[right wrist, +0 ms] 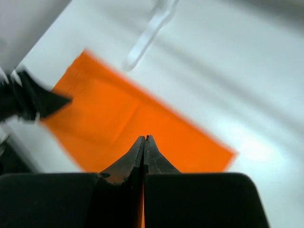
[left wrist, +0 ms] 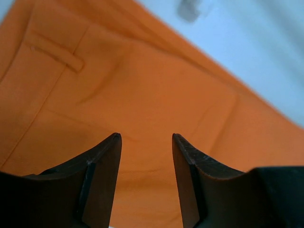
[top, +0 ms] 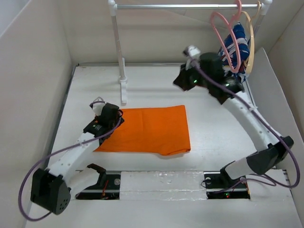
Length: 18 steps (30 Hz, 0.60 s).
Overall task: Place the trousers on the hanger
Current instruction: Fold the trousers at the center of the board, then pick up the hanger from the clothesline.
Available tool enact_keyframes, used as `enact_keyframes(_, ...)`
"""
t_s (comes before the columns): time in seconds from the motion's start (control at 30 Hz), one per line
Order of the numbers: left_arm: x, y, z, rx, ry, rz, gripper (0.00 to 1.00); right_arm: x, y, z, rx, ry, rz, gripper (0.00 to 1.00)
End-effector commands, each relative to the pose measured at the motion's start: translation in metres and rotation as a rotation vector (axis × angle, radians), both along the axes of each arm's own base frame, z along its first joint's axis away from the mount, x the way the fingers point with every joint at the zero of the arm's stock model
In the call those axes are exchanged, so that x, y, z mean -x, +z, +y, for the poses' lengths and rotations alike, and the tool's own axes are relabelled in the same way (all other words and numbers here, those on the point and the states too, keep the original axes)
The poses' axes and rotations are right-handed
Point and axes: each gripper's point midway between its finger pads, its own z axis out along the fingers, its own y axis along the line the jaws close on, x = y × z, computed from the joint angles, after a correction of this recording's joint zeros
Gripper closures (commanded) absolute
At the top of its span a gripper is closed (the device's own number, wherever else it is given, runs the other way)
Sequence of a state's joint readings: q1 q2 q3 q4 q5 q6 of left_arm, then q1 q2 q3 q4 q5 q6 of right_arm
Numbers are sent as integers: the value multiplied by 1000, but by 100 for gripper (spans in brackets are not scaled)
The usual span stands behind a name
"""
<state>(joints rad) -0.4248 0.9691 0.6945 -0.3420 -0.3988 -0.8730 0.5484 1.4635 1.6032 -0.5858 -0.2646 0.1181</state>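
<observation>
At left, left gripper [left wrist: 145, 137] low over the trousers [top: 149, 129], fingers apart. Trousers folded flat on the table [top: 213, 123]. Farther right, right gripper [right wrist: 145, 138] raised, fingers pressed together, empty. Far right, pink hanger [top: 212, 20] hooked on the rail [top: 180, 6].

Bright, even overhead light leaves only soft shadows on the table [top: 209, 137]. The right wrist view is motion-blurred; the left wrist view loses focus toward its top.
</observation>
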Motion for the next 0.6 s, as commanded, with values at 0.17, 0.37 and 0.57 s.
enact_keyframes(0.17,-25,8,-55,107,-278,-45,63,-81,153,-207,153,-420,-404,80)
enact_keyframes(0.37,-21,49,-97,95,-476,-116,71,-121,165,-297,180,-509,-426,27)
enact_keyframes(0.57,-29,42,-105,59,-533,-94,71,-140,136,-289,99,-385,-342,22)
